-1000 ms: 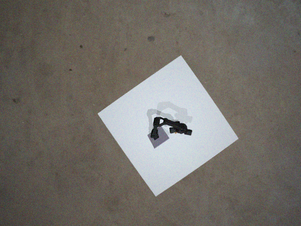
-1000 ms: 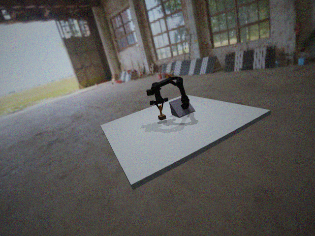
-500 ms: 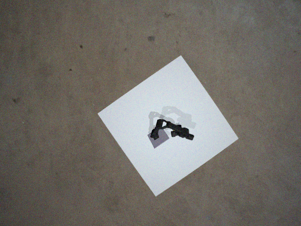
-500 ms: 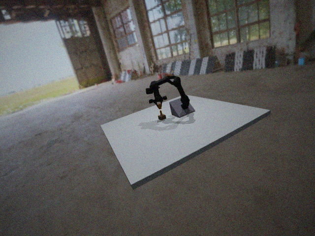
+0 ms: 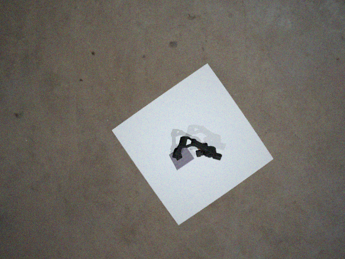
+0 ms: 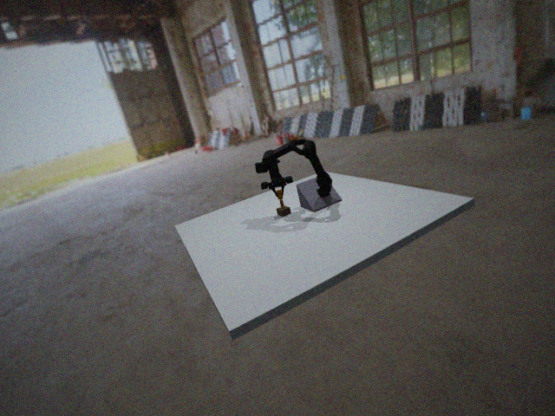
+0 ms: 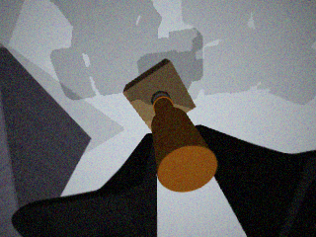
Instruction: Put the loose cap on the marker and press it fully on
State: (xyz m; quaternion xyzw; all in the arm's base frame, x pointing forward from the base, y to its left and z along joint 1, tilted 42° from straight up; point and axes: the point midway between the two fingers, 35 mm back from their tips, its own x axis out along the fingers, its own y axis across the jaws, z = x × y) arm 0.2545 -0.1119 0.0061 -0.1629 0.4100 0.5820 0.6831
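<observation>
My gripper (image 6: 279, 192) (image 7: 174, 134) is shut on the orange cap (image 6: 280, 196) (image 7: 188, 168), which it holds upright directly over the marker. The marker (image 6: 281, 204) (image 7: 163, 107) stands upright in the holder block (image 6: 283, 211) (image 7: 148, 86). In the wrist view its lower part shows just past the cap's far end, roughly in line with the cap. The cap hides the marker's tip, so I cannot tell whether the tip is inside the cap. In the top view the arm covers the cap, marker and block.
A grey-purple wedge (image 5: 185, 162) (image 6: 308, 197) (image 7: 39, 133) sits under the arm's base, left of the block in the wrist view. The arm (image 5: 192, 142) (image 6: 291, 146) arches from it over the white table (image 5: 194, 97) (image 6: 269, 259).
</observation>
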